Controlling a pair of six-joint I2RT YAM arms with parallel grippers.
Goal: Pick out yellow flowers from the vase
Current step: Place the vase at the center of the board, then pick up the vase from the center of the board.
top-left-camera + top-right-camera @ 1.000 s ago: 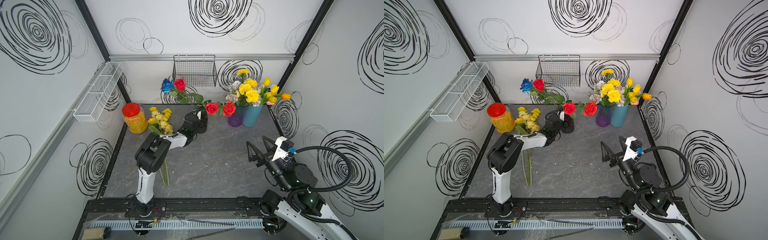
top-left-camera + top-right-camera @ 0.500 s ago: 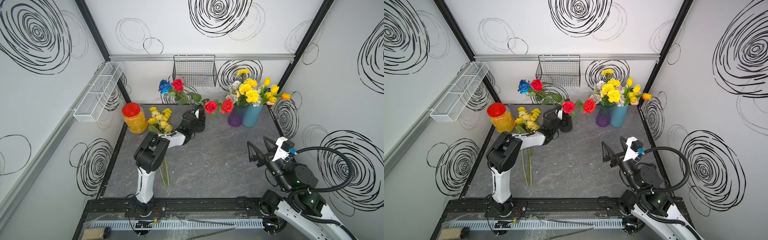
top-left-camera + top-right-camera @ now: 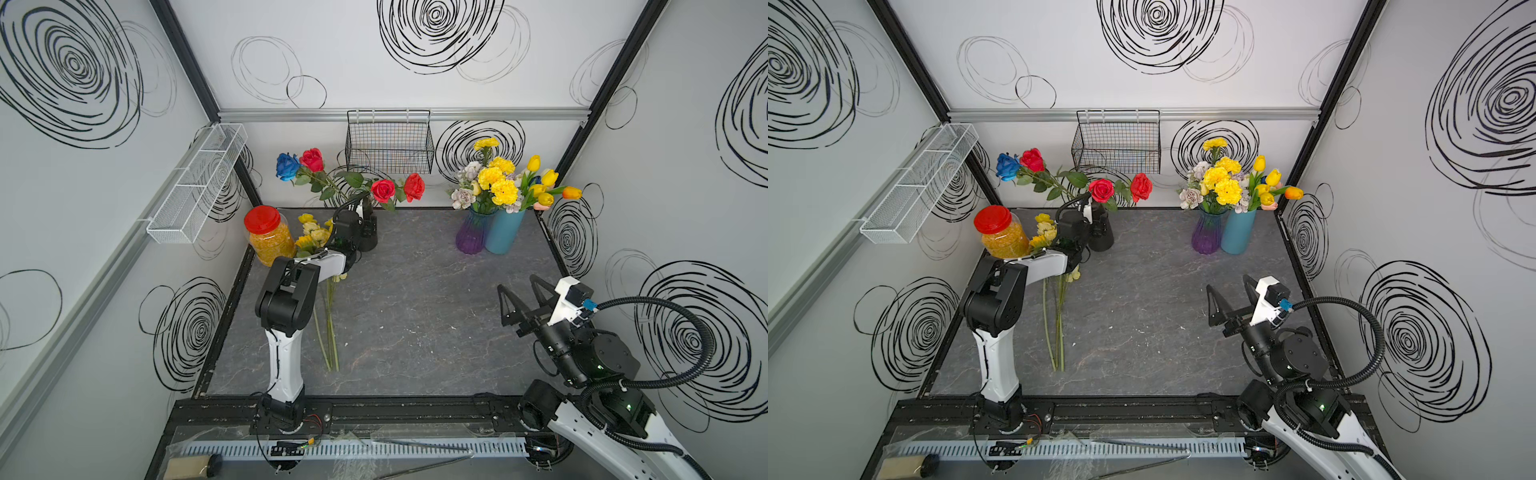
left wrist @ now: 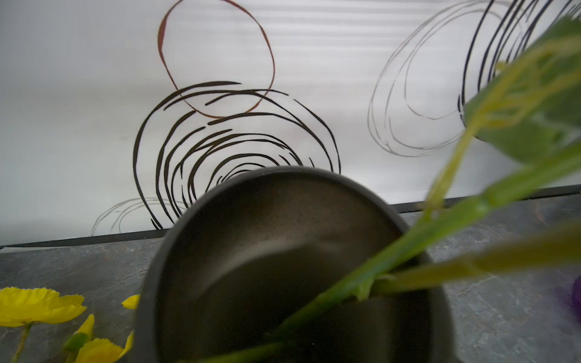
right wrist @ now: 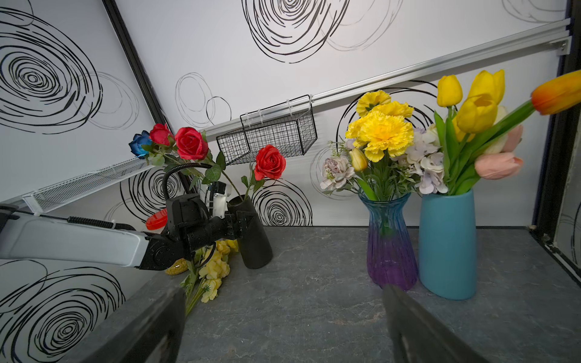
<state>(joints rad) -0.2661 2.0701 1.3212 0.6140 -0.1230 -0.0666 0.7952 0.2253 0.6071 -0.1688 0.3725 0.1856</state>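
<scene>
Both top views: the left hand (image 3: pixel 359 224) clasps the black vase (image 3: pixel 369 243), which holds red and blue roses (image 3: pixel 382 190). Picked yellow flowers (image 3: pixel 316 235) lie on the table (image 3: pixel 415 311) between that vase and a red-lidded jar (image 3: pixel 270 245). Well apart from the black vase, a purple vase (image 3: pixel 471 237) holds yellow carnations (image 3: pixel 496 183), and a blue vase (image 3: pixel 503 235) just beside it holds yellow tulips (image 3: pixel 540 183). The right hand (image 3: pixel 517 284) hangs released.

Left wrist: green stems (image 4: pixel 408 245) cross the black vase's mouth.

Right wrist: the black vase is upright in the left hand.
</scene>
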